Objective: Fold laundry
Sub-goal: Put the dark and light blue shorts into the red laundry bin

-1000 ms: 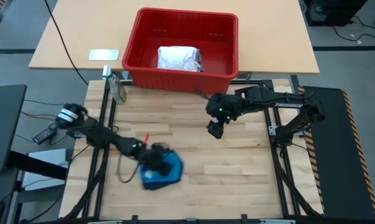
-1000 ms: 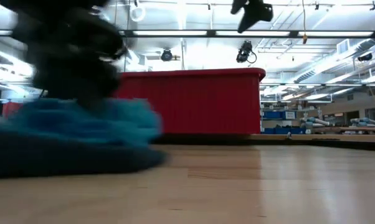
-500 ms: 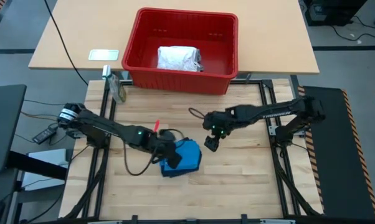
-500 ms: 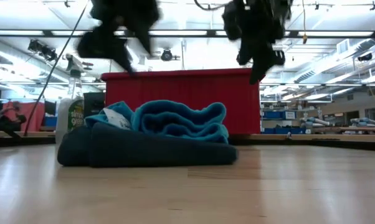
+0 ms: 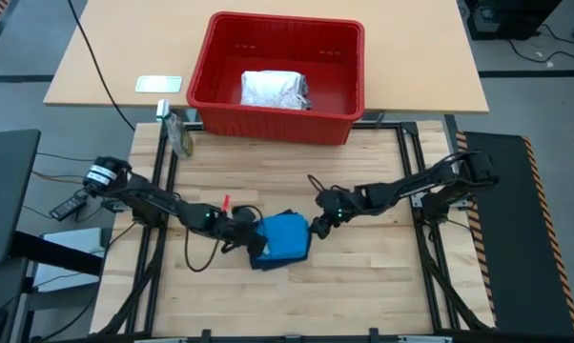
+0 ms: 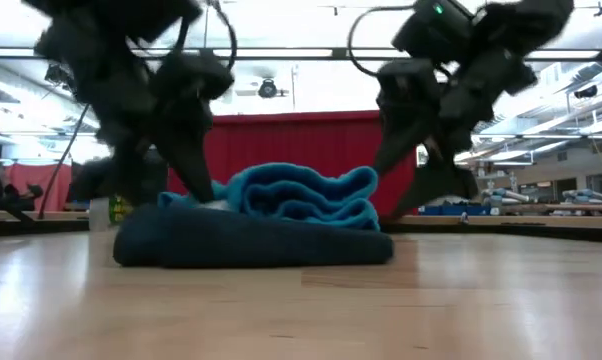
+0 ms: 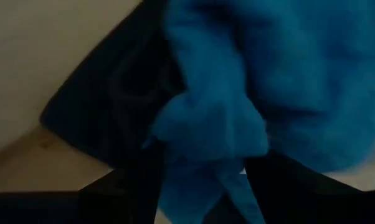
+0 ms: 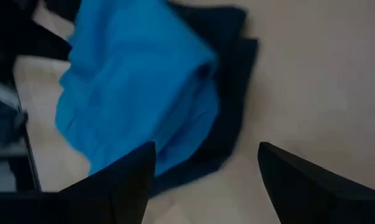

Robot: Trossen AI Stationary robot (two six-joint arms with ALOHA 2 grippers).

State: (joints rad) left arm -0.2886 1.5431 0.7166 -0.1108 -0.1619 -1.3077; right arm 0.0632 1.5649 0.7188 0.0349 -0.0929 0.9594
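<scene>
A bright blue garment lies crumpled on a dark navy one in the middle of the table; the navy one rests flat on the wood. My left gripper slants down at the pile's left edge, open, with a bunch of blue cloth between its fingers. At the pile's right edge my right gripper is low and open, with bare wood and the navy edge ahead of its fingers. A white-grey folded bundle lies in the red basket. My left gripper has a bunched edge of the bright blue garment between its open fingers. It comes slanting down from the table's left. Whether the fingers touch the cloth I cannot tell. The pile lies on the table.
The red basket stands on the lighter table beyond the far edge. A spray bottle stands at the far left corner and a white card lies beyond it. Bare wood lies near and right of the pile.
My left gripper has swept toward the table's right and far side with the pile, then drawn back a little. The pile has slid from the near left to the middle. My right gripper has come down from high over the far middle to the pile's right edge, rolling its wrist.
</scene>
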